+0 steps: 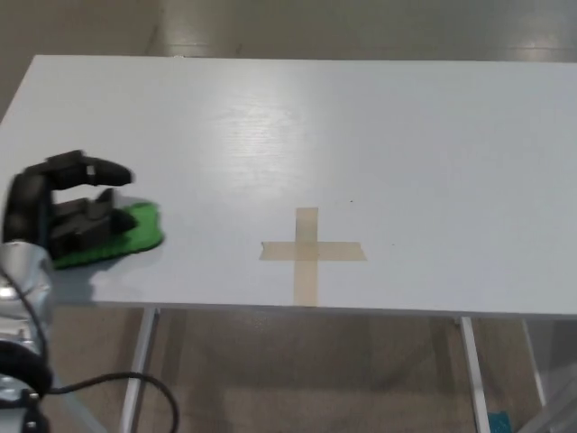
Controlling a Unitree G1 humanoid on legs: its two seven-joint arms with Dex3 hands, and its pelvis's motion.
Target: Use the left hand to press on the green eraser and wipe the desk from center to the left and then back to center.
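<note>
Green and soft-looking, the eraser (pixel 126 236) lies flat near the worktop's (pixel 361 135) front-left edge, at about nine o'clock from the tape cross (pixel 311 253) and well apart from it. It appears to be a thin pad with a wavy edge, probably light, a little springy and likely to grip rather than slide freely, so steady downward pressure over its middle should carry it best. The left robot hand (pixel 77 212) rests on top of it, black fingers (pixel 95 171) bent and pressing on its left part, not wrapped around it. Farther off, the white worktop is bare. The right robot hand does not show.
</note>
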